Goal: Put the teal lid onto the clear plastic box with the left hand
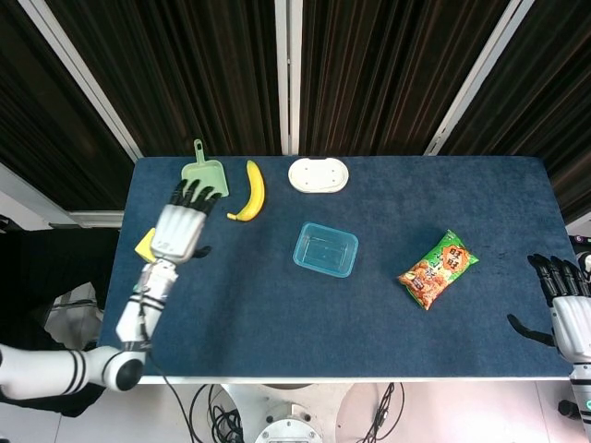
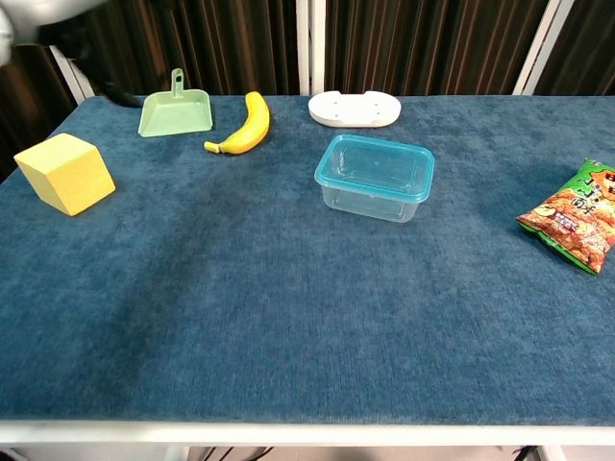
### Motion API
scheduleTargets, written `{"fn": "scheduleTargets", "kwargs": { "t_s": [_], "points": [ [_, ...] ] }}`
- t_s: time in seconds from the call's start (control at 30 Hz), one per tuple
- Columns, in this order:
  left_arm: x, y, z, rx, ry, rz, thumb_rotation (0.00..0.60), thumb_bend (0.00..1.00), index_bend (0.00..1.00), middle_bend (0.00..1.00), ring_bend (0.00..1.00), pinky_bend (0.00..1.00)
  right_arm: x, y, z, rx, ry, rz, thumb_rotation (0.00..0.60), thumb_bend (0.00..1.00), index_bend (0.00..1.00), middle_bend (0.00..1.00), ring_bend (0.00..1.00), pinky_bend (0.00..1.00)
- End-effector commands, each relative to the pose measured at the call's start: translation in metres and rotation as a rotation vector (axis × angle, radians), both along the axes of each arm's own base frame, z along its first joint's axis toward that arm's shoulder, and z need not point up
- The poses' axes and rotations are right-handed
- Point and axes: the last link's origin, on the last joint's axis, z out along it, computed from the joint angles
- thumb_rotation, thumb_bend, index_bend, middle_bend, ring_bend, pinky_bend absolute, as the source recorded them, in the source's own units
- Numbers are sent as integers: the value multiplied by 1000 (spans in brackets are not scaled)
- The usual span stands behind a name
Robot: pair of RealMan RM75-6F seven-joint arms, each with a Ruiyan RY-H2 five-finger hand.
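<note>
The teal lid [image 1: 325, 249] [image 2: 377, 166] sits flat on the clear plastic box [image 2: 370, 202] in the middle of the table. No hand touches it. My left hand [image 1: 180, 226] hovers far to the left, over the table's left part between the dustpan and the yellow cube, fingers spread and holding nothing. The chest view does not show this hand clearly. My right hand [image 1: 565, 309] is off the table's right front corner, fingers apart and empty.
A green dustpan [image 1: 204, 178] [image 2: 175, 110], a banana [image 1: 250, 192] [image 2: 242, 125] and a white dish [image 1: 318, 174] [image 2: 354, 109] lie along the back. A yellow cube [image 2: 65, 173] stands at the left, partly behind my left hand. A snack bag [image 1: 438, 269] [image 2: 577, 217] lies right.
</note>
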Motion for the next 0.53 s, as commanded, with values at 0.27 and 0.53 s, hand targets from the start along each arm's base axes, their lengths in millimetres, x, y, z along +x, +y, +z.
{"fn": "scheduleTargets", "kwargs": {
  "t_s": [0.27, 0.53],
  "points": [
    [-131, -106, 67, 177, -11, 180, 600, 9, 148, 117, 0, 16, 13, 0, -8, -14, -16, 72, 600, 126, 0, 11, 0, 0],
    [-142, -154, 76, 192, -43, 208, 600, 9, 145, 109, 0, 16, 23, 9, -12, -6, -11, 64, 600, 127, 0, 17, 0, 0]
  ]
}}
